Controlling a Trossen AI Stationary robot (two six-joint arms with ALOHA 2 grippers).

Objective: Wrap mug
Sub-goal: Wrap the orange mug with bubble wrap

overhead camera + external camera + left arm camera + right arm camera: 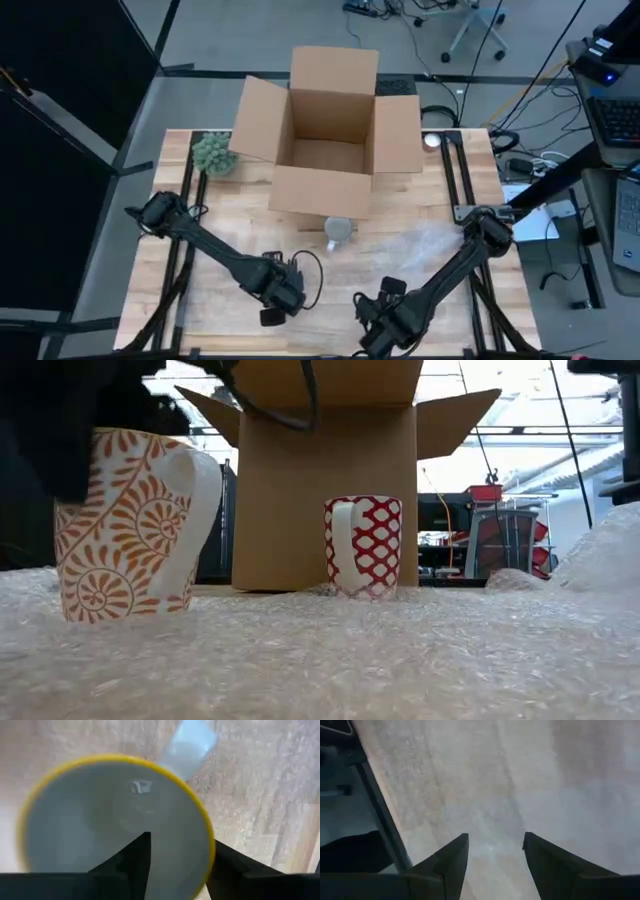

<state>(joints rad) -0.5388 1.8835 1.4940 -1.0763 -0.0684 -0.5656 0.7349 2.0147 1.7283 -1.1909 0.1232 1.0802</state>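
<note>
1. High view looks straight down on the whole desk [200, 270].
2. Low view sits at desk height, facing the cardboard box [325, 490]; both views share it.
3. Each wrist view hangs close above the desk.

Orange floral mug [125, 525]; red-white lattice mug [364, 545]; brown box [325, 480].

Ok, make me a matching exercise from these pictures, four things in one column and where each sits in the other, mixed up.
Things:
1. orange leaf-patterned mug
2. red lattice-patterned mug
3. open brown cardboard box
4. small green plant

Places:
A. at the table's far edge, centre
B. left of the box, near a table corner
C. just in front of the box
D. under the left gripper, on bubble wrap

Pairs: 1-D, 2-C, 3-A, 4-B
</note>
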